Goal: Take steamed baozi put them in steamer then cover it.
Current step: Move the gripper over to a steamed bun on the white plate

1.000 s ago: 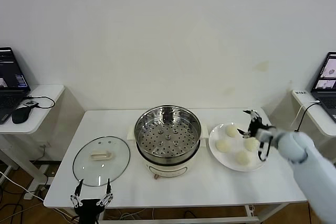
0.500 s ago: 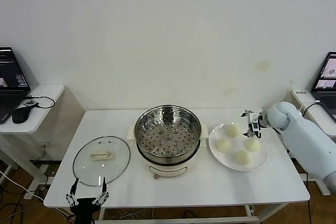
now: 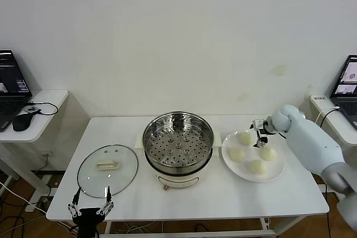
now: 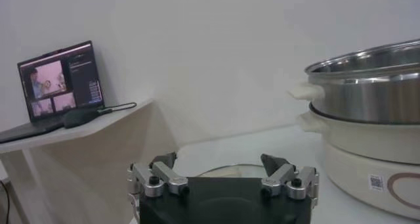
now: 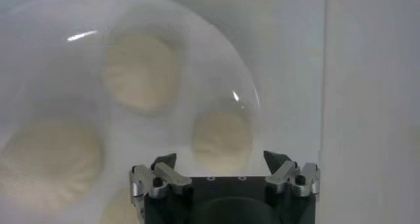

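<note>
A white desk (image 3: 223, 199) stands before a plain wall. Nearest, the left claw (image 3: 89, 212) hangs spread at the front edge by the domed clear glass cover (image 3: 107, 170). Mid-desk sits the round shiny steel steamer (image 3: 178, 140), empty. The right arm reaches in bent, its right claw (image 3: 259, 129) spread above four cream-white steamed baozi (image 3: 237, 154) on a flat white plate (image 3: 279, 165)

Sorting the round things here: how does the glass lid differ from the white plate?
The glass lid is clear with a cream handle and lies left of the steamer; the white plate is opaque, sits right of it, and carries four baozi. Both are round, on the table.
</note>
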`<state>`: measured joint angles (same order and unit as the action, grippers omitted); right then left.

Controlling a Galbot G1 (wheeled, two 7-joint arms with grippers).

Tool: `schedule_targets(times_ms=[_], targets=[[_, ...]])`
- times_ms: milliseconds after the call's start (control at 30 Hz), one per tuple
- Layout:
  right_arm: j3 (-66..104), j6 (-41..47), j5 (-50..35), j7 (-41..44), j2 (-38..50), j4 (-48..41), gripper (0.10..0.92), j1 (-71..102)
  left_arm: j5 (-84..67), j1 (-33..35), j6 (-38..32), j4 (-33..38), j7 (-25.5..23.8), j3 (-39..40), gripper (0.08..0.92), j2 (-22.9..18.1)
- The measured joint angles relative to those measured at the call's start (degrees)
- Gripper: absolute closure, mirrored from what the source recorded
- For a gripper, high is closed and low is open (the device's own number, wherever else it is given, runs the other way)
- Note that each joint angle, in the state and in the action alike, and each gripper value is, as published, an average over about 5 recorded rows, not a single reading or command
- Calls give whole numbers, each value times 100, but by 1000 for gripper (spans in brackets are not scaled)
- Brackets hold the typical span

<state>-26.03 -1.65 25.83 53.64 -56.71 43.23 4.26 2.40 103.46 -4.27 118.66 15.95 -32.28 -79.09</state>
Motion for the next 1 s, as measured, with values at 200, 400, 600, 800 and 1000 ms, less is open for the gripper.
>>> schedule_targets(times_ms=[200,400,600,800,1000], targets=[[-41,-14,131,-3,-226,-280,299,-70,-40,-17,-20,-26,5,5,177,-1],[-49,-8,277,17,-302,-423,330,-95,-74,-37,-21,-61,4,12,177,7],[-49,-1,353,43,-334,-523,354,-140,-93,-63,-21,-64,4,17,177,13],[-52,14,395,47,-400,-608,428,-157,-98,-66,-22,-41,6,22,177,8],[-25,24,456,36,-452,-693,512,-166,-98,-44,-42,-18,17,37,177,-11]])
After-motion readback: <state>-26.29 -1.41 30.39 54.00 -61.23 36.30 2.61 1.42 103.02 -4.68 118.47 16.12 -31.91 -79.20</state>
